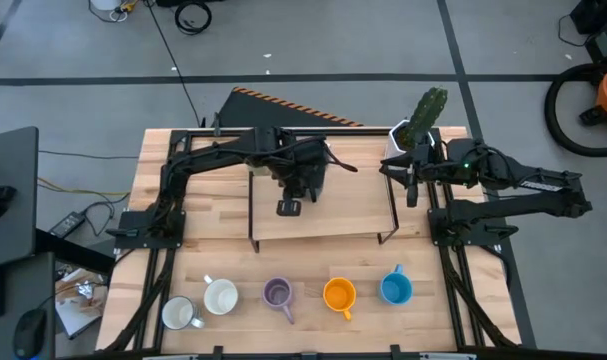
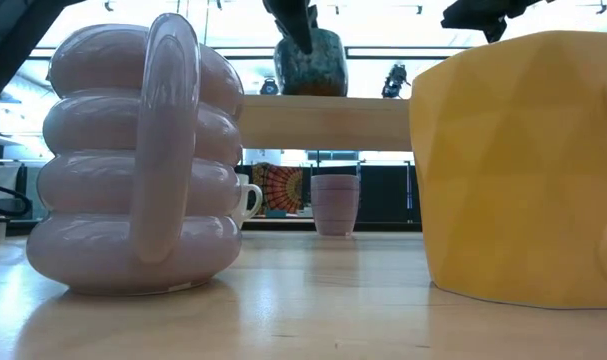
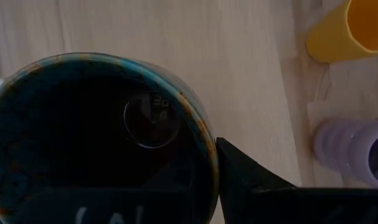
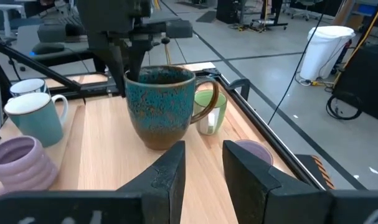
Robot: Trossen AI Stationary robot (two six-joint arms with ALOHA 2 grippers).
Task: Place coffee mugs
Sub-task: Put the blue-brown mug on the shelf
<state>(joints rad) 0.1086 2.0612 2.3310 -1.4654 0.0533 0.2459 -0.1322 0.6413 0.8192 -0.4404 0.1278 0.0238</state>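
Note:
A dark teal-brown speckled mug [image 4: 160,106] stands upright on the raised wooden shelf [image 1: 333,222]. In the low view the mug [image 2: 311,62] rests by its base on the shelf top. My left gripper [image 4: 126,65] comes down on the mug's rim and is shut on it. In the high view the left gripper [image 1: 298,195] covers the mug. My right gripper [image 4: 204,155] waits at the shelf's right end [image 1: 411,185], open, holding nothing, pointing at the mug. A green mug [image 4: 212,112] stands just beyond the dark mug, on its far side. My left gripper holds the dark mug by its rim [image 3: 207,158], on the side away from the handle [image 4: 208,99]. It comes from above, pointing down. One finger [image 3: 245,177] lies outside the wall. The other seems to reach inside, where darkness hides it. The mug stands upright on the shelf.
Two white mugs [image 1: 178,313] [image 1: 220,296], a ribbed lilac mug [image 1: 278,293], an orange mug [image 1: 339,295] and a blue mug [image 1: 395,288] line the table's near edge. A smooth lilac mug [image 2: 335,203] shows under the shelf. The cactus pot [image 1: 423,118] stands behind my right arm.

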